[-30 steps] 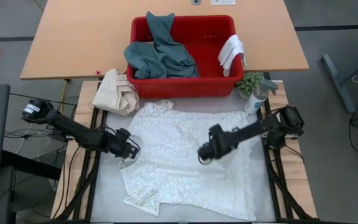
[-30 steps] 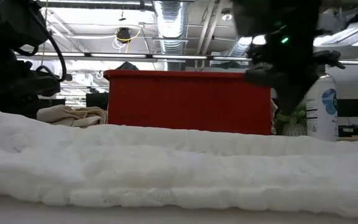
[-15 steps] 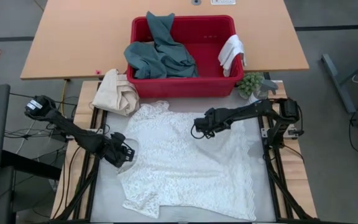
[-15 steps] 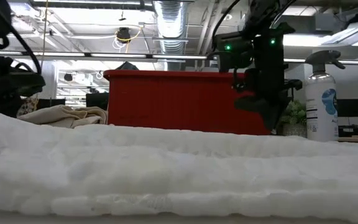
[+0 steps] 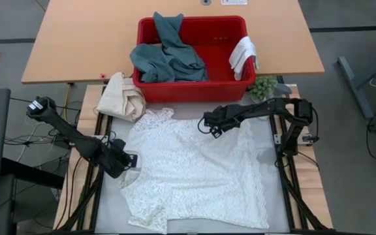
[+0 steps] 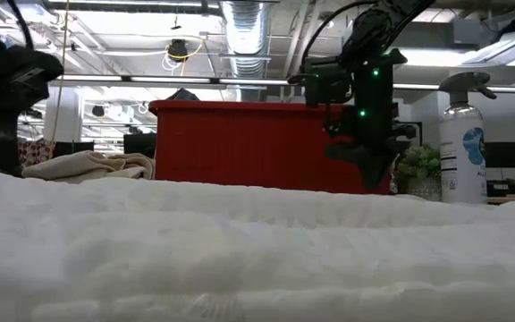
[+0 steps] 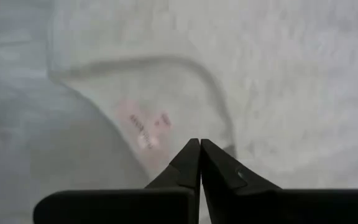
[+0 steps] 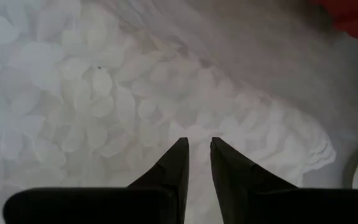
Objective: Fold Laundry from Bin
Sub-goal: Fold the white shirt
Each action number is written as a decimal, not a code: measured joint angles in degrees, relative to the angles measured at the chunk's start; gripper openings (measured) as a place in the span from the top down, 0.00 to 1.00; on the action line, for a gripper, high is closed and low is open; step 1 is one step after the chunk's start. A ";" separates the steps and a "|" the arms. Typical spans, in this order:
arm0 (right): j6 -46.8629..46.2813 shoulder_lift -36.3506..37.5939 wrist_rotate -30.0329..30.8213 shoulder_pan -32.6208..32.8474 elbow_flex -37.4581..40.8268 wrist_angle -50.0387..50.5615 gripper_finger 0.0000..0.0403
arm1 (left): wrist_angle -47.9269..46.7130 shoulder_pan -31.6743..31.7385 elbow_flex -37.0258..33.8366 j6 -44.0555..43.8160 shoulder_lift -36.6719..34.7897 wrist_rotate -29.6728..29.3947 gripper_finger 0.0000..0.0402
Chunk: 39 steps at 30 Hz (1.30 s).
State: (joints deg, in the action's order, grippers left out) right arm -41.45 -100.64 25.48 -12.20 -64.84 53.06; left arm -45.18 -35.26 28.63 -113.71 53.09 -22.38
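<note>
A white lace garment (image 5: 194,176) lies spread flat on the grey table, its neckline with a pink label (image 7: 145,127) toward the table's left. My left gripper (image 5: 128,160) is shut and stands over that neckline (image 7: 199,144), with nothing between its fingers. My right gripper (image 5: 212,127) points down at the garment's far edge (image 8: 197,144), close to the red bin (image 5: 188,91); its fingers stand a narrow gap apart. The bin holds a teal-green garment (image 5: 168,59), and a small white cloth (image 5: 243,55) hangs over its right rim. My right gripper comes at the lace garment from above, slanting, near the garment's far edge (image 8: 166,118). The fingertips show a gap with no fold of cloth bunched between them. Whether they touch the cloth I cannot tell; in the low view the cloth's ridge hides the tips (image 6: 369,179).
A cream bundled canvas cloth (image 5: 124,96) lies left of the bin. A spray bottle (image 6: 461,143) and a small green plant (image 5: 261,87) stand at the table's far right. Bare grey table (image 5: 256,134) shows right of my right gripper.
My right gripper has gone from over the garment's middle toward the table's far edge, up to the bin, turning as it went. My left gripper has risen, rolled and drawn a little toward the table's left, staying shut. The garment lies flatter than before.
</note>
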 joint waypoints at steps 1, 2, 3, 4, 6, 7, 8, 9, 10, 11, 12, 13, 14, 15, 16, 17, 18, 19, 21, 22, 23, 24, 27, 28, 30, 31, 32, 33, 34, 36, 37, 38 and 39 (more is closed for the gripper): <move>0.38 0.00 -0.13 0.00 0.00 0.17 0.77 | -0.06 0.32 0.53 -0.04 -0.85 -0.79 1.00; 0.39 0.00 -0.27 0.03 0.00 0.51 0.77 | 0.45 0.60 0.98 -0.08 -1.69 -2.27 1.00; 0.38 0.00 -0.58 0.21 0.00 0.91 0.77 | 0.84 0.91 1.41 0.05 -2.40 -4.42 1.00; 0.43 0.00 -1.03 0.45 0.00 1.22 0.77 | 1.65 1.20 1.65 0.85 -2.97 -7.64 1.00; 0.61 0.00 -2.06 0.90 0.00 1.66 0.77 | 4.95 2.11 2.20 3.79 -4.02 -16.50 1.00; 0.61 0.00 -2.52 1.09 0.00 2.18 0.77 | 7.32 3.03 2.42 5.23 -4.57 -20.49 1.00; 0.61 0.00 -3.06 1.30 0.00 2.67 0.77 | 9.65 4.39 2.40 7.18 -4.89 -23.29 1.00; 0.58 0.00 -3.58 1.43 0.00 2.81 0.77 | 11.74 6.39 2.17 9.50 -4.89 -24.11 1.00; 0.64 0.00 -4.00 1.66 0.00 2.80 0.77 | 13.56 8.62 1.92 12.32 -4.77 -23.69 1.00; 0.90 0.00 -4.30 1.88 0.00 2.83 0.77 | 15.60 11.16 1.63 16.04 -4.22 -21.92 1.00; 1.01 0.00 -4.44 2.09 0.00 2.83 0.77 | 18.33 13.90 1.25 20.14 -3.56 -19.35 1.00; 1.00 0.00 -4.52 2.31 0.00 2.77 0.77 | 21.53 16.64 0.91 24.53 -2.79 -16.76 1.00; 1.00 0.01 -4.58 2.54 0.00 2.78 0.77 | 24.66 19.30 0.83 29.25 -1.90 -14.07 1.00; 1.02 0.09 -4.59 2.73 0.00 2.91 0.77 | 27.59 21.88 0.82 34.00 -0.84 -11.85 1.00; 1.00 0.11 -4.58 2.97 0.00 3.01 0.77 | 30.30 24.52 0.82 38.30 0.35 -10.02 1.00; 1.00 0.15 -4.58 3.12 0.00 3.27 0.77 | 32.23 27.19 0.82 41.49 1.47 -8.43 1.00; 1.00 0.15 -4.58 3.23 0.00 3.79 0.77 | 33.43 29.76 0.82 43.65 2.71 -6.93 1.00; 1.00 0.15 -4.58 3.23 0.00 4.30 0.77 | 34.35 32.19 0.82 45.01 4.05 -5.22 1.00; 0.98 0.15 -4.55 3.57 0.00 5.79 0.77 | 35.94 36.54 0.82 47.99 7.17 -0.46 1.00; 0.98 0.16 -4.53 3.74 0.00 6.96 0.77 | 37.35 38.20 0.82 49.98 8.85 2.44 1.00; 0.98 0.17 -4.49 3.92 0.00 8.19 0.77 | 38.99 39.70 0.82 52.06 10.52 5.34 1.00; 0.98 0.17 -4.26 4.04 0.00 9.47 0.77 | 40.21 41.00 0.82 53.51 12.21 7.56 1.00; 0.64 0.17 -3.50 4.15 0.02 11.51 0.77 | 42.52 43.91 0.82 56.06 17.07 10.37 1.00; 0.44 0.17 -3.27 4.27 0.02 11.69 0.77 | 42.67 44.69 0.82 56.38 18.46 10.61 1.00; 0.37 0.17 -3.10 4.34 0.02 11.65 0.77 | 42.60 46.07 0.82 57.09 21.43 11.32 1.00; 0.39 0.17 -3.03 4.24 0.02 11.60 0.77 | 42.70 46.64 0.82 57.29 22.82 11.65 1.00; 0.39 0.17 -2.84 4.08 0.02 11.45 0.77 | 42.67 47.10 0.82 57.37 24.11 11.86 1.00; 0.43 0.17 -2.78 3.78 0.22 11.19 0.77 | 42.87 47.59 0.82 57.39 25.46 12.20 1.00; 0.75 0.20 -2.81 3.35 0.68 10.40 0.77 | 43.32 48.04 0.82 57.41 26.69 12.63 1.00; 0.82 0.20 -2.87 2.32 2.13 8.85 0.77 | 43.88 48.72 0.82 57.83 29.03 13.38 1.00; 0.85 0.20 -3.01 1.72 3.14 8.18 0.77 | 44.85 49.03 0.85 58.24 30.08 13.75 1.00; 0.94 0.20 -3.32 1.12 4.36 7.32 0.77 | 45.59 49.40 0.99 58.64 30.92 14.46 1.00; 1.16 0.20 -3.69 0.50 5.41 6.35 0.77 | 45.87 49.65 0.96 58.89 31.61 15.14 1.00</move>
State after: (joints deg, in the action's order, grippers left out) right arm -40.29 -100.44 21.79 -11.71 -59.43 59.41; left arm 0.69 14.39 29.59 -54.82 84.70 -7.24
